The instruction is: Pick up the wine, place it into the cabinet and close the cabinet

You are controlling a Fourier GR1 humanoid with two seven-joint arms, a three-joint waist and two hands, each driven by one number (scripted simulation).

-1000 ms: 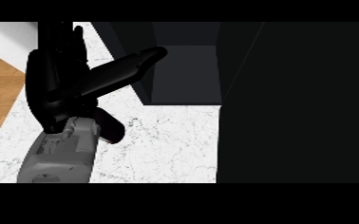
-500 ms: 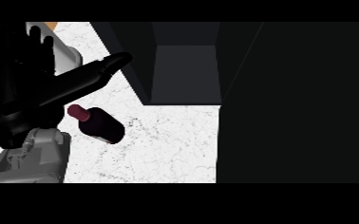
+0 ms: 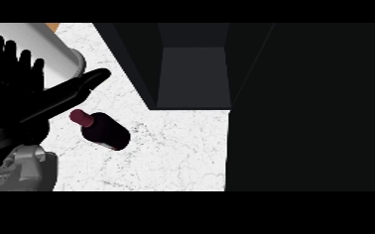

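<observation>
Cut off at the left edge: left hand (image 3: 33,96) and its grey forearm (only partly shown). Too dark to tell: cabinet (image 3: 192,64) interior depth, door position.

wine bottle (image 3: 101,128): dark maroon, standing on white counter, near left edge. cabinet (image 3: 192,74): dark, open, at counter's far edge.

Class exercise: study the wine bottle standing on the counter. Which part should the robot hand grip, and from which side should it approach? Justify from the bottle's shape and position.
Grip the wine bottle around its wide dark body, below the narrow capped neck, since the body gives fingers and thumb more surface to wrap. Come from the view's left, where the open robot hand already is; the cabinet lies to the right, leaving that side better kept free.
</observation>
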